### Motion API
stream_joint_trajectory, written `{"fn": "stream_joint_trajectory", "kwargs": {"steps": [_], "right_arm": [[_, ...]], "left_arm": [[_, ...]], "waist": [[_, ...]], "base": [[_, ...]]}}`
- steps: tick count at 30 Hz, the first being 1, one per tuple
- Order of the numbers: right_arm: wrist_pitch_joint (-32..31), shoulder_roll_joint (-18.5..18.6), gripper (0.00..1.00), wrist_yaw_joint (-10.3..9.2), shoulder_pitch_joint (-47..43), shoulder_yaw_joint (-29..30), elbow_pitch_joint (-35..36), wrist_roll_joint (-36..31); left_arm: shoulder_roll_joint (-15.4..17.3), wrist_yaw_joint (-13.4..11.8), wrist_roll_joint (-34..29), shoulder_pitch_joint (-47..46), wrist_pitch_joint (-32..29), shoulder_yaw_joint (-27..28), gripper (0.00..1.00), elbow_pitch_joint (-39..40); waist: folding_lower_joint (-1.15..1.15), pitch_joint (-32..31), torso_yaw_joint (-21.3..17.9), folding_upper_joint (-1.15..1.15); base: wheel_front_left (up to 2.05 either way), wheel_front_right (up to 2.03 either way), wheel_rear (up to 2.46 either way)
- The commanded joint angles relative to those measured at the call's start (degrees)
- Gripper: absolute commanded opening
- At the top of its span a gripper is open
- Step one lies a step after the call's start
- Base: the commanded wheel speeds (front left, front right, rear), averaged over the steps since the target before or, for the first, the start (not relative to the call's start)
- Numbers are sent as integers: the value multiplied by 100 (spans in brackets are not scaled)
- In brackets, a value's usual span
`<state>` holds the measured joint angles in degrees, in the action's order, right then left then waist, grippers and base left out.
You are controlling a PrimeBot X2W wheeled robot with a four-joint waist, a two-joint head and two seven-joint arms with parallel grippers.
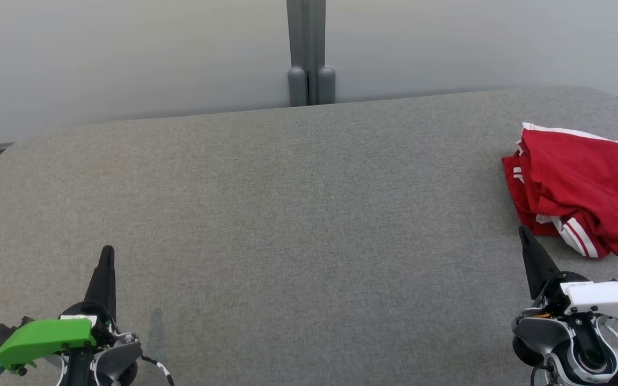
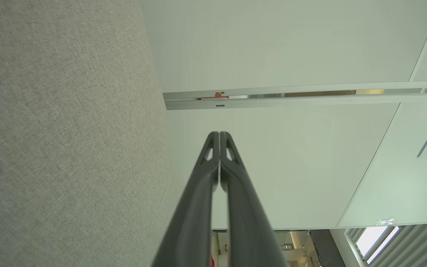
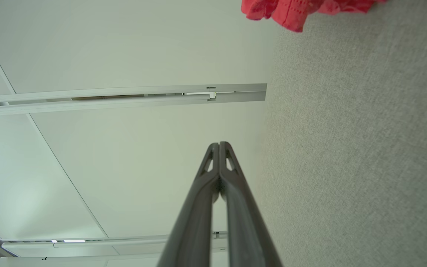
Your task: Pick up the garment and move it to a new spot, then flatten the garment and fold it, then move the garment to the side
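The garment (image 1: 577, 187) is red with white stripes and lies in a loose folded heap at the right edge of the grey fabric table (image 1: 298, 214). A corner of the garment (image 3: 295, 13) shows at the top of the right wrist view. My right gripper (image 1: 524, 231) is shut with nothing in it, its tip just short of the heap's near left corner. In the right wrist view the right gripper (image 3: 219, 143) has its fingers pressed together. My left gripper (image 1: 108, 251) is shut and empty at the near left, far from the garment. The left gripper (image 2: 219, 133) also shows closed tips.
A pale wall stands behind the table, with a grey post (image 1: 309, 53) at its middle. The table's far corners are rounded. Bare grey fabric stretches between the two grippers.
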<state>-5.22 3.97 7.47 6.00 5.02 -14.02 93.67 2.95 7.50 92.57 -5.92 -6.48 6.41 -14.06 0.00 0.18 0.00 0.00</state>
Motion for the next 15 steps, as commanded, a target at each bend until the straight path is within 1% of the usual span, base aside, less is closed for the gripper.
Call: {"fn": "stream_joint_trajectory", "kwargs": {"steps": [1, 15], "right_arm": [[-29, -12, 0, 4, 32, 16, -11, -13], [-45, -29, 0, 4, 35, 42, -12, -41]], "left_arm": [[4, 17, -4, -61, -5, 17, 0, -3], [2, 17, -10, -61, -12, 21, 0, -4]], "waist": [[0, 0, 0, 0], [0, 0, 0, 0]], "base": [[0, 0, 0], [0, 0, 0]]}}
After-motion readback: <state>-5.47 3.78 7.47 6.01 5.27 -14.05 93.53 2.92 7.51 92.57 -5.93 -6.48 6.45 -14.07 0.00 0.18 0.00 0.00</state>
